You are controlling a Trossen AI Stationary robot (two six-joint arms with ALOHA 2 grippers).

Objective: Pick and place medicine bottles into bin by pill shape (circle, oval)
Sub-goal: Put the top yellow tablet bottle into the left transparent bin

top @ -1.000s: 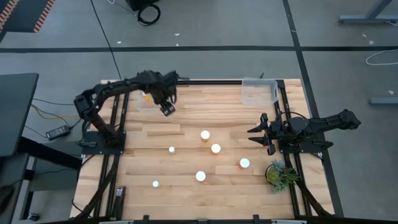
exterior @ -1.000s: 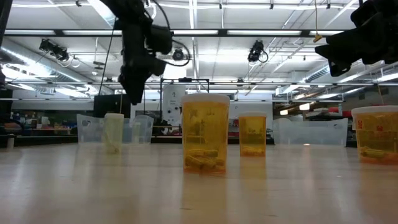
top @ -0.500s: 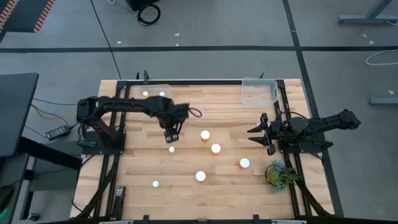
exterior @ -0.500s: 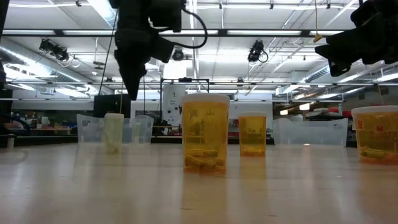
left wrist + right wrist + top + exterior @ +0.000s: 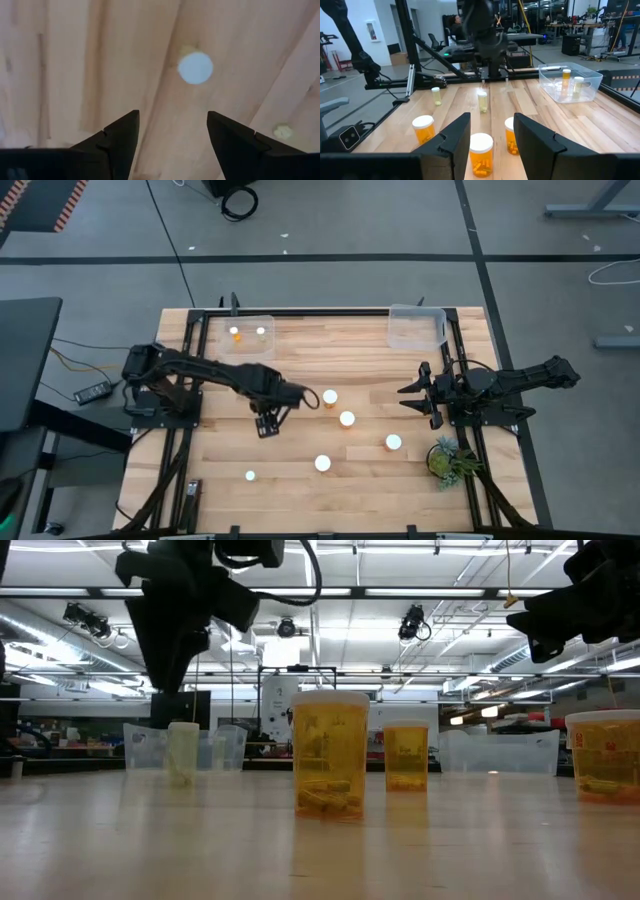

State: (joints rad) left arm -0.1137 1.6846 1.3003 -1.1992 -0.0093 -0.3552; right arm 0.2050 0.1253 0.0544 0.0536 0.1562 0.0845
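Several medicine bottles with white caps stand upright on the wooden table (image 5: 300, 500), among them wide orange ones (image 5: 330, 396) (image 5: 347, 418) (image 5: 393, 442) (image 5: 322, 463) and a narrow pale one (image 5: 250, 476). My left gripper (image 5: 267, 427) points straight down, open, above another narrow bottle (image 5: 195, 67), whose cap shows just ahead of the gap between its fingers (image 5: 172, 115). In the low view it (image 5: 165, 685) hangs well above that bottle (image 5: 183, 752). My right gripper (image 5: 412, 396) waits level at the right side, fingers apart (image 5: 491, 131), holding nothing.
A clear bin (image 5: 245, 338) at the far left holds two bottles (image 5: 234, 332) (image 5: 260, 331). A second clear bin (image 5: 417, 327) stands at the far right. A small green plant (image 5: 447, 458) sits near the right arm's base. Black frame rails run along both table sides.
My left gripper has swung from beside the far-left bin toward the table's near edge and middle, staying high and pointing down. It now stands over the narrow bottle that showed uncovered before. The bottles have not moved.
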